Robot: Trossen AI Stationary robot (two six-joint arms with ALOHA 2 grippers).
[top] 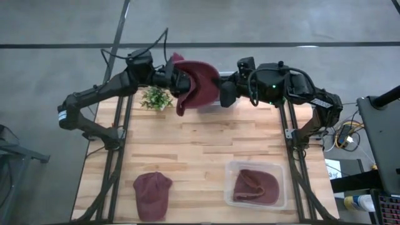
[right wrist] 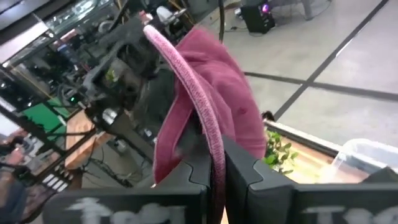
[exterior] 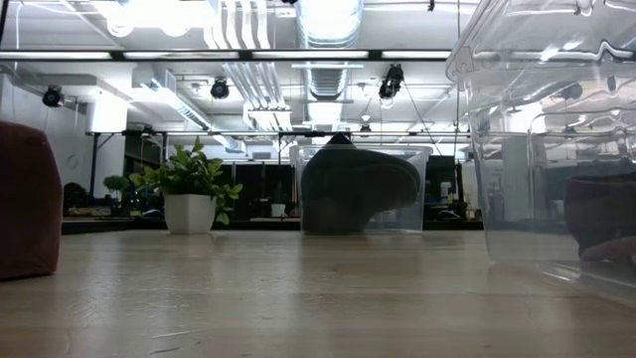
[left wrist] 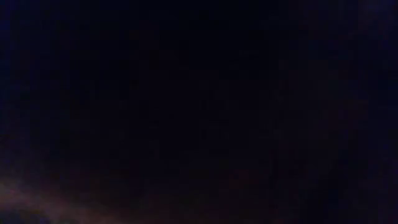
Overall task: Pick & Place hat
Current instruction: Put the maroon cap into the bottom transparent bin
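Note:
A maroon hat point(top: 195, 84) is held up between both arms at the table's far edge, above a clear bin point(top: 209, 105). My right gripper point(right wrist: 216, 167) is shut on the hat point(right wrist: 214, 81) and shows on the hat's right side in the high view point(top: 222, 94). My left gripper point(top: 175, 78) is at the hat's left side, partly under the cloth. The left wrist view is dark, covered. In the low view a dark shape point(exterior: 358, 189) shows through the bin's walls point(exterior: 422, 189). My right gripper pinches the hat's stiff brim edge point(right wrist: 211, 146) between its two fingers point(right wrist: 249, 177). They come level from the table's right side. The brim stands on edge, rising from the fingers, and the crown point(right wrist: 230, 93) bulges to one side of it. The hat is lifted off the table.
A small potted plant point(top: 156, 98) stands left of the bin. A second maroon hat point(top: 152, 192) lies near the near-left corner. A clear container point(top: 256, 185) at the near right holds another maroon hat point(top: 253, 186). The table's middle point(top: 200, 144) is bare wood.

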